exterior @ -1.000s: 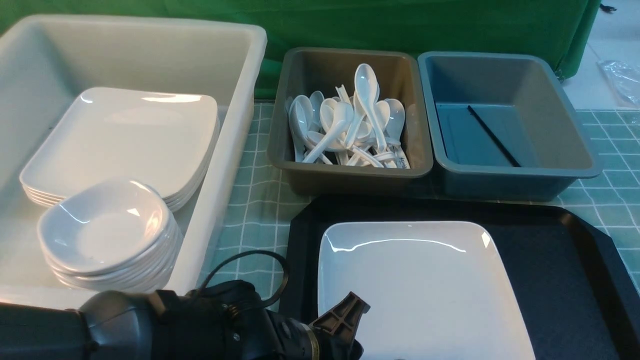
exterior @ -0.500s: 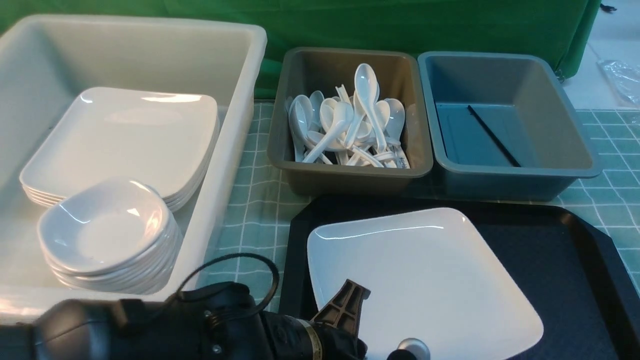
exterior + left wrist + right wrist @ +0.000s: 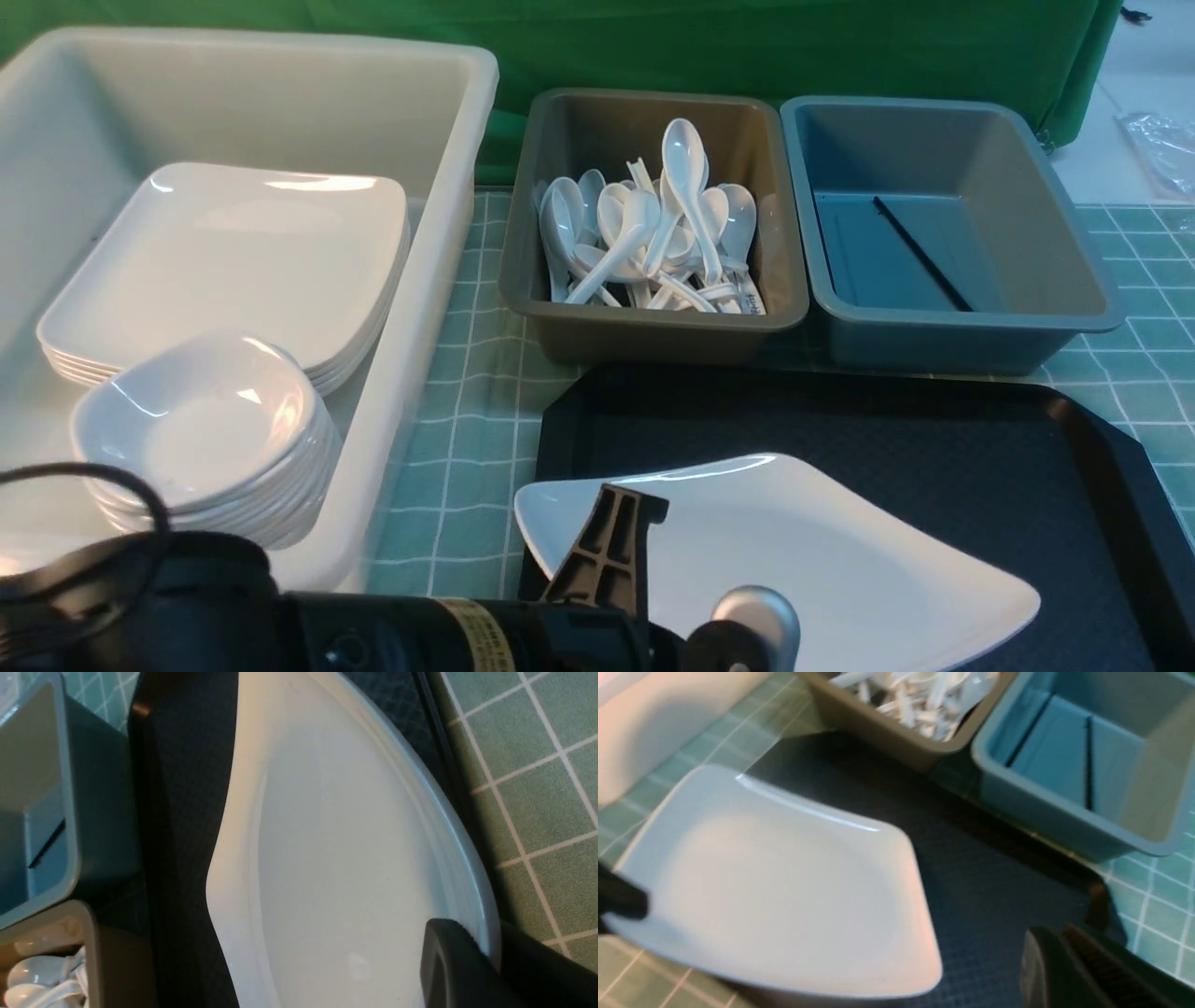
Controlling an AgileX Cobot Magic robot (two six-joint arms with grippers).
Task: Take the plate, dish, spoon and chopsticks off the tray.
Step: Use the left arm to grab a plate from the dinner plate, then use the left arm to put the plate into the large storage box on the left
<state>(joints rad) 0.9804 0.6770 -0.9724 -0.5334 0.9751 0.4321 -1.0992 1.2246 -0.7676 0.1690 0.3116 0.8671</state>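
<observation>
White and glossy, the plate (image 3: 840, 560) hangs tilted over the near left part of the black tray (image 3: 934, 420). Its left corner juts past the tray's rim above the green checked surface (image 3: 467, 420). The left fingers (image 3: 455, 961) are closed on the plate's rim close to one corner, one finger on top and the other beneath. The right fingers (image 3: 1069, 970) look pressed together on nothing, above the tray floor and apart from the plate. The weak point is probably that single pinch: a slick glazed edge carrying a wide plate that reaches far out from the grip could swivel or slide free. It would then drop onto the tray or the surface. The plate's low right corner sits close to the tray floor, though whether it touches cannot be told. If the arm travels sideways before rising, that corner may drag and catch the raised rim. The likely destination is the white tub (image 3: 439, 280), whose tall wall stands in the way, so a low pass could strike it. Inside, the stacked dishes (image 3: 196, 429) sit just in front of the stacked plates (image 3: 233, 252). A crooked release might clip them or leave the plate askew.
</observation>
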